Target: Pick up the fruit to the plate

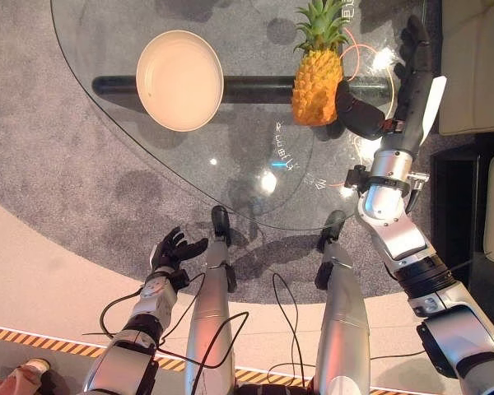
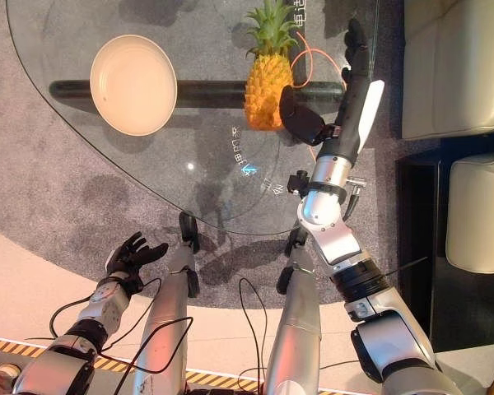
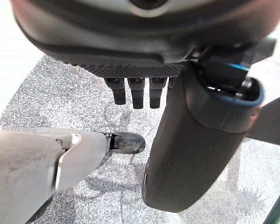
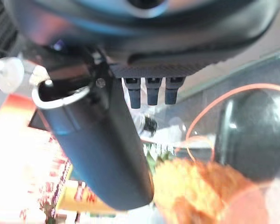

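Note:
A pineapple with a green crown stands upright on the glass table, right of centre. Left of it lies an empty cream plate. My right hand reaches over the table's right part, fingers straight and open, its thumb close to the pineapple's lower right side. The right wrist view shows the orange fruit just past that thumb. My left hand hangs low beside the table's near edge, fingers relaxed and open, holding nothing.
A dark bar runs under the glass beneath plate and pineapple. An orange cable loop lies to the right of the fruit. Pale seats stand to the right. Grey carpet surrounds the table.

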Tool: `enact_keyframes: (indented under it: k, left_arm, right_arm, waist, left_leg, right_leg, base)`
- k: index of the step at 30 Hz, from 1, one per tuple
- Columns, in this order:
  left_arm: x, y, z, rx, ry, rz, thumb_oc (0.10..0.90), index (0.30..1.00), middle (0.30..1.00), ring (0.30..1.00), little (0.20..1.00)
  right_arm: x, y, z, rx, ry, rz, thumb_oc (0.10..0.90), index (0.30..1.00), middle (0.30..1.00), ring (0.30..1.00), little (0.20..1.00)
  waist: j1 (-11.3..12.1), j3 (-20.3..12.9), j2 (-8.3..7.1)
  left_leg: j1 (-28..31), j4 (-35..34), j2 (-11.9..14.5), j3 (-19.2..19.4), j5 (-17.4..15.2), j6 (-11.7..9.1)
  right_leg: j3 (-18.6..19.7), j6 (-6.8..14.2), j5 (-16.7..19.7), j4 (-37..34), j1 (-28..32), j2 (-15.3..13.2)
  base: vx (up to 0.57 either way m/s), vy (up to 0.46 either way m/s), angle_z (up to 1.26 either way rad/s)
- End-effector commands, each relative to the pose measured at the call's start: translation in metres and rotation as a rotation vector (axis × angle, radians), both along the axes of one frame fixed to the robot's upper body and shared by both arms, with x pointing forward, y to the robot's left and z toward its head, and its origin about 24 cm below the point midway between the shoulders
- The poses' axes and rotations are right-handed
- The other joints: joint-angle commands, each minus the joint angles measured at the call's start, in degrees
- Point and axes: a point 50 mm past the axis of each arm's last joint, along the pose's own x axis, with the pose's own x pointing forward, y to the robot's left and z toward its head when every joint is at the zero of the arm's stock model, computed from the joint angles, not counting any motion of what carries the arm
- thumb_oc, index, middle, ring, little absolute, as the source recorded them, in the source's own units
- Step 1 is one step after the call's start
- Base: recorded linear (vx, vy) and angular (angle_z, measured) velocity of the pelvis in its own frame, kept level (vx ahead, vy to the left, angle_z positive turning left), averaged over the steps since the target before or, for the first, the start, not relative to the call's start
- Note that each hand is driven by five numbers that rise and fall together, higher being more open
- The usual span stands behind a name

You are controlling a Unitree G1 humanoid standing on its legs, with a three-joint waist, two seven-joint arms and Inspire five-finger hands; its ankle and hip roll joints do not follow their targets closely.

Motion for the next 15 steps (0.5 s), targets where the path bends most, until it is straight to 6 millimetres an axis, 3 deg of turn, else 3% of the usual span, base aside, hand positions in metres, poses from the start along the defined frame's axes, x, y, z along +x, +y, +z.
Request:
enact_keyframes:
  k: [1,15]
  left_arm:
    - [-0.022,0.012,-0.018,0.029,0.06,0.024,0.8,0.9,0.9,0.9,0.9]
    - [-0.022,0.003,-0.021,0.024,0.072,0.003,0.8,0.9,0.9,0.9,0.9]
  right_arm:
    - [-0.021,0.016,0.047,-0.022,-0.219,0.111,0.8,0.9,0.9,0.9,0.9]
    - [-0.016,0.029,0.041,0.019,-0.122,0.187,0.8,0.9,0.9,0.9,0.9]
  waist:
    - [-0.6,-1.1,2.01]
    - [-0.3,-1.1,2.59]
  left_leg:
    - [-0.7,3.3,0.3,-2.2,-2.2,-1.2]
    - [0.4,2.4,0.2,-1.5,-1.5,-1.2]
  right_leg:
    - [-0.7,1.8,1.0,-2.2,1.0,-0.9]
    - [-0.7,1.6,1.2,-2.2,1.5,-1.0]
  base:
    - [0.0,0.0,0.0]
    - [0.0,0.0,0.0]
